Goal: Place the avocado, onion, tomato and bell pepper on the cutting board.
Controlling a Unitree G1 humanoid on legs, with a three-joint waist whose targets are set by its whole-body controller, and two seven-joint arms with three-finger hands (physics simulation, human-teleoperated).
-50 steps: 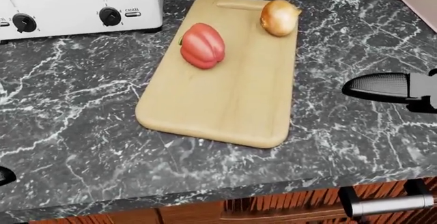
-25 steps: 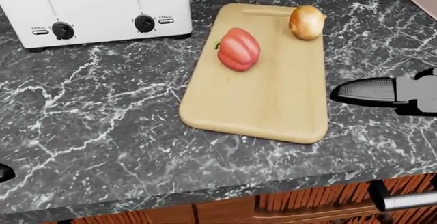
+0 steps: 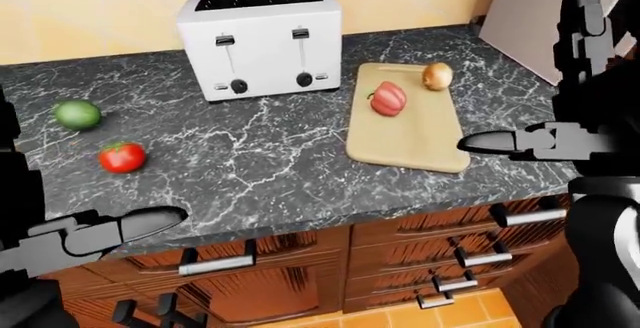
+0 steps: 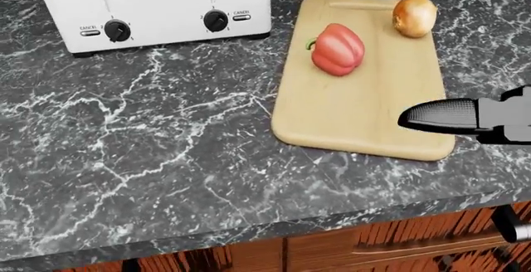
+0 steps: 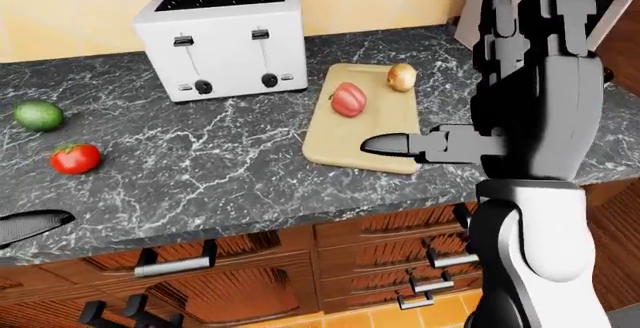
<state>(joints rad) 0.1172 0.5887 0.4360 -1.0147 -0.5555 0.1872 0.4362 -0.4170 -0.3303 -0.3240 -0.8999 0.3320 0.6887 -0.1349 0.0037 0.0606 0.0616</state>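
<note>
— What does the left-eye view show?
— The bell pepper (image 3: pixel 388 98) and onion (image 3: pixel 436 76) lie on the cutting board (image 3: pixel 420 137); the avocado (image 3: pixel 77 114) and tomato (image 3: pixel 122 157) sit far left on the counter (image 3: pixel 260 163).

— And the head view?
— The right hand (image 4: pixel 477 118) hangs by the board's right edge, fingers spread, holding nothing.

— The right-eye view?
— The left hand (image 5: pixel 28 227) is empty; its grip cannot be judged.

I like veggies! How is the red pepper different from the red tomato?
The lumpy red bell pepper lies on the pale wooden cutting board; the round red tomato sits on the dark marble counter, left of the toaster. The pepper looks pinker, the tomato brighter. Both have green stems.
</note>
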